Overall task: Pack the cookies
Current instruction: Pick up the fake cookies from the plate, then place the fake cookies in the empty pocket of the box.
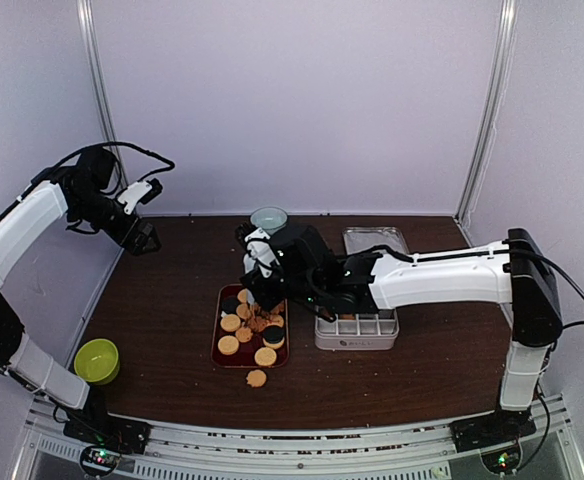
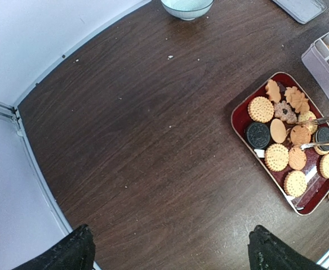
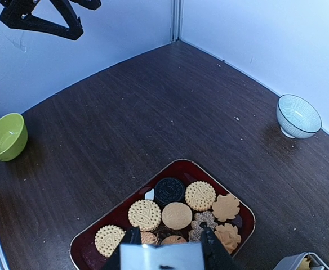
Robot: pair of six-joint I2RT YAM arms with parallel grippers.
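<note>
A pick was judged in hand: the right gripper [image 3: 169, 247] was hung well above the glossy red tray [image 2: 239, 112], its fingers [image 2: 316, 120] partly apart above the cookies [image 3: 177, 215] — whether one was clamped could not be told — while the left gripper [image 2: 170, 253] was held off left, jaws wide apart and empty. The cookies, matte embossed rounds and flower shapes, mostly golden with a few dark, were lying on the tray, one stray cookie [image 1: 257, 378] on the wood-grain table [image 1: 172, 330] just beside it. A light pinch on crumbly edges and a carry to the grey compartmented box [image 1: 357, 338] right of the tray were judged needed next.
</note>
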